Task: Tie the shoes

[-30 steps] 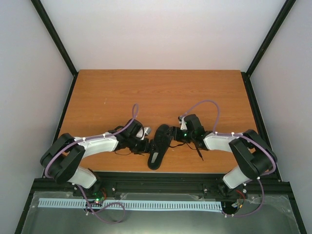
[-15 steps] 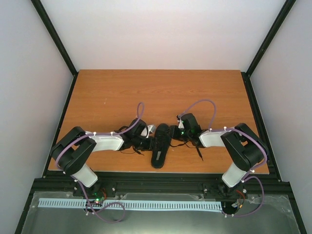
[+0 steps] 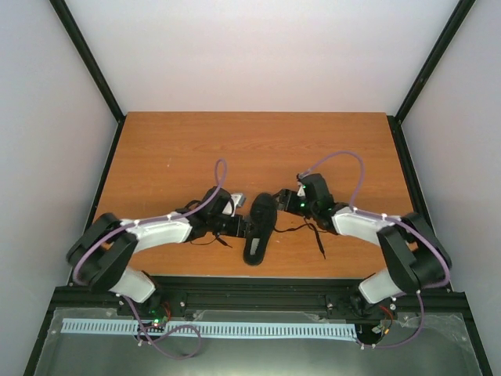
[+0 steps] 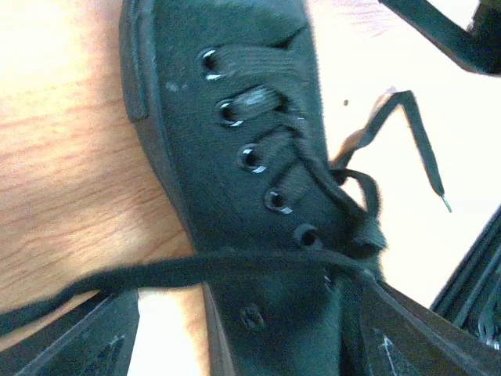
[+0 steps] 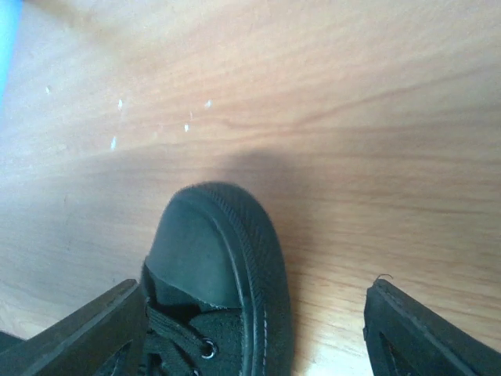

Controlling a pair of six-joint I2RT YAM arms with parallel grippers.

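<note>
The left end effector (image 4: 243, 294) is open, with the shoe (image 4: 227, 117) and a lace (image 4: 156, 274) between its fingers (image 4: 78, 338). The right end effector (image 5: 252, 288) is open around the toe (image 5: 196, 243).

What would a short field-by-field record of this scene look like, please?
item: one black low-top shoe
surface: wooden table
laces: untied; one strand runs across the upper, one loose end lies on the table
left gripper: open, fingers either side of the laced upper
right gripper: open, fingers either side of the shoe's front
</note>
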